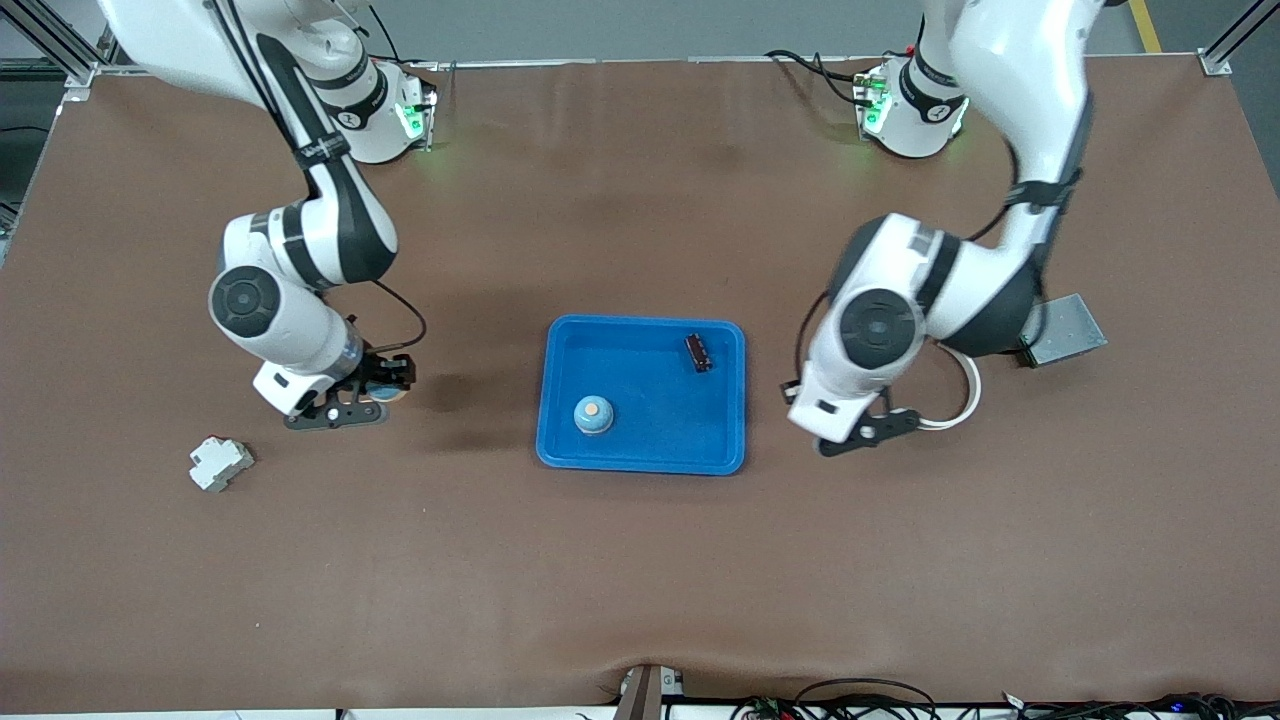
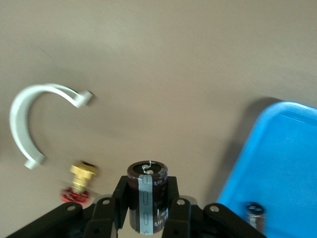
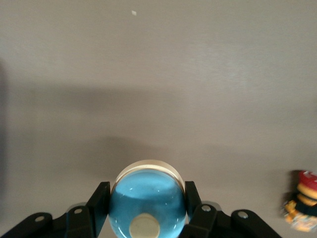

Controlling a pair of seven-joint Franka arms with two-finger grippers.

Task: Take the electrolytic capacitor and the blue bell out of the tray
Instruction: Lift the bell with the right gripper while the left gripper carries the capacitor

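my left claw point(image 2: 147, 201) is clamped on a dark capacitor point(image 2: 147, 181) with a grey stripe, high over the desk point(image 1: 640, 560) just beside the tray point(image 1: 560, 400), toward the left arm's end. my right claw point(image 3: 147, 207) is clamped on a blue bell point(image 3: 146, 193), over bare desk well apart from the tray, toward the right arm's end.

my worry is the release. the capacitor is a cylinder; let go on its side, i'd expect it to roll, and the brass fitting point(image 2: 81, 173) with a red wheel and the white curved clip point(image 2: 29, 116) lie close by. the bell is domed and could rock or wander if dropped from any height. a slack grip could let either slip early.

the count: two capacitors, one held and the second capacitor point(image 1: 699, 352) lying in the tray; two bells, one held and the second bell point(image 1: 593, 415) in the tray. one tray, one white clip, one brass fitting, one white block point(image 1: 220, 463), one grey metal box point(image 1: 1065, 330). a red and yellow piece point(image 3: 303, 201) shows near the right claw; i cannot tell what it is.
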